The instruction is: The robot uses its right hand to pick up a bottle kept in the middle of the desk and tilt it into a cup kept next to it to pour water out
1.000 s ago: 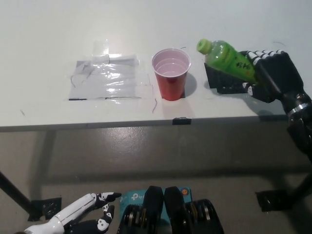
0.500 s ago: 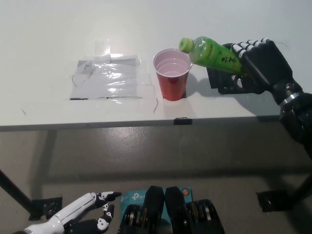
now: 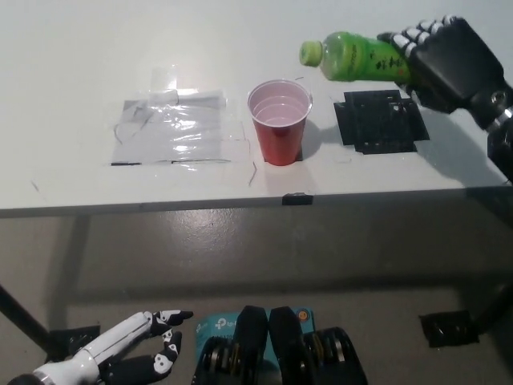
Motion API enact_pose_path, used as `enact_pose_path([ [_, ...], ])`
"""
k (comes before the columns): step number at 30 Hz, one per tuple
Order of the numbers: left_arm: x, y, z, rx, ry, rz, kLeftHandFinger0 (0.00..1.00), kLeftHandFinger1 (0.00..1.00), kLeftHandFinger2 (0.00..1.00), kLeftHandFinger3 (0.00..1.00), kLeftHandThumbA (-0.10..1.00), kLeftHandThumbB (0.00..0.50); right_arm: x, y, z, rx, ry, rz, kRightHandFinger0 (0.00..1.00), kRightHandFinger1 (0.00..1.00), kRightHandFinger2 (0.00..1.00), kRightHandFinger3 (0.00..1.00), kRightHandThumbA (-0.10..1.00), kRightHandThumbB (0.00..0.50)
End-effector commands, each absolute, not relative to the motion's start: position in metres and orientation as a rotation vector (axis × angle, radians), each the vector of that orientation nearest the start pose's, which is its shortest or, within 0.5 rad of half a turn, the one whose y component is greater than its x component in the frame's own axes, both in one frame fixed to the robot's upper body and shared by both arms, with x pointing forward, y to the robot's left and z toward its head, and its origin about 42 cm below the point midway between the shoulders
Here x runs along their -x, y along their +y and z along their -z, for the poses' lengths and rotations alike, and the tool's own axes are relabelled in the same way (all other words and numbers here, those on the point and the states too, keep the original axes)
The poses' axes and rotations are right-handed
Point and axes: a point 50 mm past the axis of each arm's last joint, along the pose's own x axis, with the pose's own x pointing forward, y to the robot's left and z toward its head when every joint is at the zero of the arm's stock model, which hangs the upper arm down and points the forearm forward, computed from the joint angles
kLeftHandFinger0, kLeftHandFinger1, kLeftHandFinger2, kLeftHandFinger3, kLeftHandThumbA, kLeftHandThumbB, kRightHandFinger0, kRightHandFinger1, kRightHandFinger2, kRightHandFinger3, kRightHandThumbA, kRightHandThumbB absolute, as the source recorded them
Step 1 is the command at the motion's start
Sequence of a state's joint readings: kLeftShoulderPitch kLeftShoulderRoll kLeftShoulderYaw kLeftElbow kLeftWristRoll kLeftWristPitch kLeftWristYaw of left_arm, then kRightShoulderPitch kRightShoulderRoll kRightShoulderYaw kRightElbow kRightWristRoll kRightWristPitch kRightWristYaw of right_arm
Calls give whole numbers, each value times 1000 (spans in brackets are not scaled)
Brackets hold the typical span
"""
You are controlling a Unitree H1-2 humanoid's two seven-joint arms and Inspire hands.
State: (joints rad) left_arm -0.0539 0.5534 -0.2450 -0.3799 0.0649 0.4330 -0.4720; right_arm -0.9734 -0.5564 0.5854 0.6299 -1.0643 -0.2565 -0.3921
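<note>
A red cup (image 3: 279,120) stands upright near the middle of the white desk (image 3: 72,72). My black right hand (image 3: 449,60) is shut on a green bottle (image 3: 357,58) and holds it lying almost level above the desk. The bottle's capped neck points left, up and to the right of the cup's rim, not over the opening. My white left hand (image 3: 120,357) rests low at the bottom left, below the desk's front edge, fingers apart and holding nothing.
A black square patch (image 3: 378,120) lies on the desk right of the cup, uncovered. A sheet of clear tape or plastic (image 3: 178,128) lies left of the cup. A small black tape mark (image 3: 295,198) sits on the desk's front edge.
My right hand has lifted the bottle higher and slightly right, away from the cup's rim, exposing the black patch. The bottle now lies closer to level. The left hand has barely shifted.
</note>
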Motion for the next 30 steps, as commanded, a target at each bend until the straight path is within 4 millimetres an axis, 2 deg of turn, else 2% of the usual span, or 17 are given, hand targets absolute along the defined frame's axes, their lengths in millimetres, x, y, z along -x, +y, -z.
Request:
enact_pose_path([
  [1,-272,278,-191,-657,176,678,1000,1000,1000,1000,969,301,-527,-245,-385,1793,-1055,-19,0,6,155,239,-22,163],
  [6,-273,277,-191,-652,169,685,1000,1000,1000,1000,958,300,-527,-240,-391,1828,-1086,-32,0,17,212,194,-50,99],
  [7,-273,277,-192,-652,164,686,1000,999,1000,1000,957,302,-527,-234,-393,1850,-1115,-56,0,28,225,299,-12,77],
  [9,-274,276,-192,-649,166,693,1000,1000,1000,1000,953,287,-526,-234,-397,1927,-1173,-59,0,0,174,269,-26,71],
  [10,-274,276,-192,-647,165,693,1000,1000,1000,1000,947,285,-526,-233,-397,1943,-1180,-60,0,0,170,253,-24,69],
  [12,-275,276,-195,-658,150,696,1000,1000,1000,1000,952,269,-528,-235,-407,2062,-1220,-64,0,0,169,155,-42,129],
  [13,-276,276,-195,-658,150,696,1000,1000,1000,1000,954,269,-528,-235,-407,2063,-1221,-64,0,0,170,153,-41,129],
  [15,-276,277,-196,-653,157,689,1000,1000,1000,1000,944,277,-530,-237,-417,2087,-1231,-86,0,1,186,139,-27,172],
  [17,-277,277,-198,-655,156,683,1000,1000,1000,1000,945,281,-531,-237,-428,2084,-1232,-102,0,0,181,203,26,128],
  [18,-277,277,-198,-657,159,681,1000,1000,1000,1000,948,283,-531,-237,-430,2085,-1233,-99,0,0,161,212,48,122],
  [19,-277,277,-198,-655,159,679,1000,1000,1000,1000,947,292,-530,-238,-432,2106,-1224,-99,0,0,156,267,49,109],
  [20,-276,277,-198,-651,161,673,1000,1000,1000,1000,943,297,-529,-241,-437,2145,-1252,-78,0,0,115,282,97,138],
  [21,-276,277,-198,-651,161,672,1000,1000,1000,1000,942,298,-529,-241,-437,2149,-1256,-76,0,0,83,285,95,139],
  [23,-277,278,-197,-661,163,680,1000,1000,1000,1000,968,315,-530,-243,-443,2173,-1263,-85,0,0,55,244,92,148],
  [27,-277,277,-197,-661,158,676,1000,1000,1000,1000,962,316,-531,-243,-447,2179,-1268,-61,0,0,39,192,41,123],
  [28,-277,277,-197,-657,161,678,1000,1000,1000,1000,957,302,-531,-242,-449,2175,-1287,-58,0,0,25,178,30,116],
  [30,-277,277,-198,-665,157,681,1000,1000,1000,1000,961,303,-532,-240,-451,2174,-1327,-47,0,0,5,155,19,129],
])
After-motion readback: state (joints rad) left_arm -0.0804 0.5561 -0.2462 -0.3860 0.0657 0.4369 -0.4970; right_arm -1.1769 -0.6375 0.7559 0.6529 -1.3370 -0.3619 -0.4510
